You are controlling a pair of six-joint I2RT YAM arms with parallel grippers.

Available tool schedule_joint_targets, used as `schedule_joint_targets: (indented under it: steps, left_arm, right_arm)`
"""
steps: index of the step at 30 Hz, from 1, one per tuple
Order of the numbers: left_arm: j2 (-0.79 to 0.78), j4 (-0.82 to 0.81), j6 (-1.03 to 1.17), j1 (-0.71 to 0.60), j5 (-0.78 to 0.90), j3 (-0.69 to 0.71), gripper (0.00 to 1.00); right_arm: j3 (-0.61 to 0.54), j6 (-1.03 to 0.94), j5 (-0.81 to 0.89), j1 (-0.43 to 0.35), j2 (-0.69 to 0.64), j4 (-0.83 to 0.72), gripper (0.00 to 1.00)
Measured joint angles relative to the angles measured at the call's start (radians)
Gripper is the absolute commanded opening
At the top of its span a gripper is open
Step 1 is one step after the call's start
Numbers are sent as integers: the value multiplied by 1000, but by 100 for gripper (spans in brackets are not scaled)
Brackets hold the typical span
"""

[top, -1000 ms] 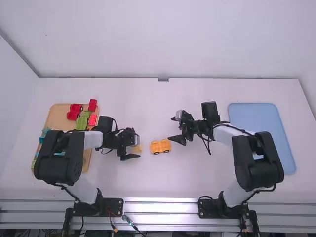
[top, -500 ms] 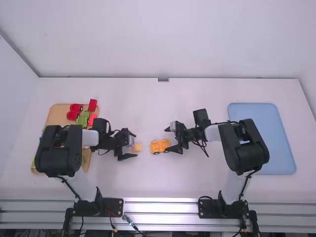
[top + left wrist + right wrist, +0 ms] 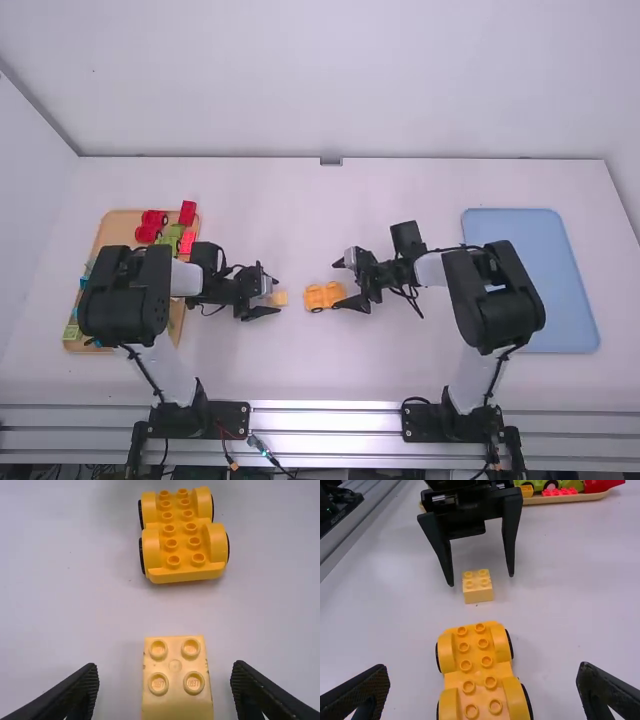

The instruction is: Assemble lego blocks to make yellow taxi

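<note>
My left gripper (image 3: 272,293) stands open around the light yellow block (image 3: 280,298) on the table, left of the yellow wheeled base (image 3: 318,297). My right gripper (image 3: 347,283) is at the base's right end, also open. In the left wrist view, the four-stud block (image 3: 176,677) lies between the spread fingers of the left gripper (image 3: 165,687), touching neither, with the base (image 3: 184,542) farther off. The right wrist view has the base (image 3: 482,677) between the open fingers of the right gripper (image 3: 482,685), and the block (image 3: 477,586) beyond it.
A wooden tray (image 3: 122,222) with red, green and blue pieces is at the left, partly under the left arm. The blue tray (image 3: 520,228) lies at the right, its near part beside the right arm.
My right gripper has moved left to the wheeled base, then stayed there. The left gripper has shifted only slightly. Base and block have not visibly moved.
</note>
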Motion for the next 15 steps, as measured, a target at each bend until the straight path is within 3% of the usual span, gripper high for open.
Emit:
schedule_joint_targets:
  steps: [3, 15]
  left_arm:
    - [14, -1, 0, 0, 0, 0, 69]
    - [37, 12, 0, -2, 0, -6, 44]
  right_arm:
    - [0, 0, 0, 1, 0, 0, 99]
    - [0, -1, 0, 1, 0, 0, 99]
